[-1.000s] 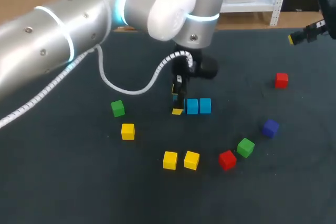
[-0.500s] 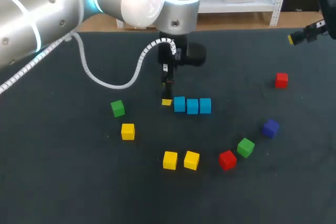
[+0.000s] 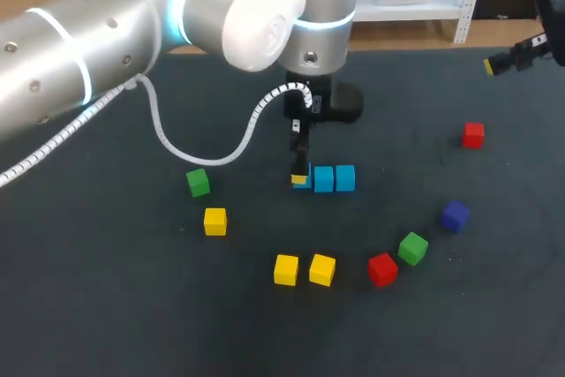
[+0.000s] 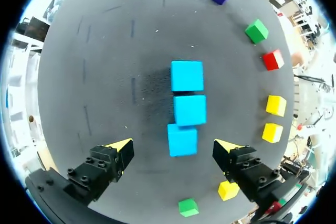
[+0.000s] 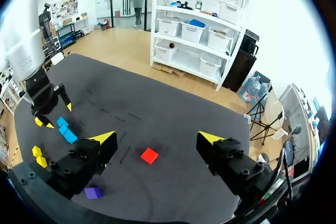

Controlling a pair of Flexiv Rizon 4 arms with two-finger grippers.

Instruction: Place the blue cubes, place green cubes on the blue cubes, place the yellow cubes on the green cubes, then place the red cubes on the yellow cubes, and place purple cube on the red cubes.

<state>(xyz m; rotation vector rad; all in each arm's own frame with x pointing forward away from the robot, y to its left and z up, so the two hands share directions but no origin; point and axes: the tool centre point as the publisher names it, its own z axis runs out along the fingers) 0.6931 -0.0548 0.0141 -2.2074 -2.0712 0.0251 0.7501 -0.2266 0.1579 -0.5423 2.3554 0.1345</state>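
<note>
Three blue cubes lie in a row: (image 3: pixel 344 177), (image 3: pixel 323 178), and a third (image 4: pixel 182 139) mostly hidden under my left gripper (image 3: pixel 301 176) in the head view. In the left wrist view my left gripper (image 4: pixel 174 148) is open, hanging above the table with that nearest blue cube between its fingers, untouched. Green cubes (image 3: pixel 198 183) (image 3: pixel 412 247), yellow cubes (image 3: pixel 214 221) (image 3: pixel 285 269) (image 3: pixel 322 269), red cubes (image 3: pixel 381 268) (image 3: pixel 473 135) and a purple cube (image 3: pixel 455 215) lie scattered. My right gripper (image 5: pixel 157 139) is open and empty, high at the far right (image 3: pixel 508 61).
The dark table mat (image 3: pixel 106 306) has free room at the front left and at the back right. My left arm's thick body and its white cable (image 3: pixel 203 152) hang over the table's back left.
My left gripper swung left and back off the blue row, then came back over its leftmost cube. The cubes and the right arm have not moved.
</note>
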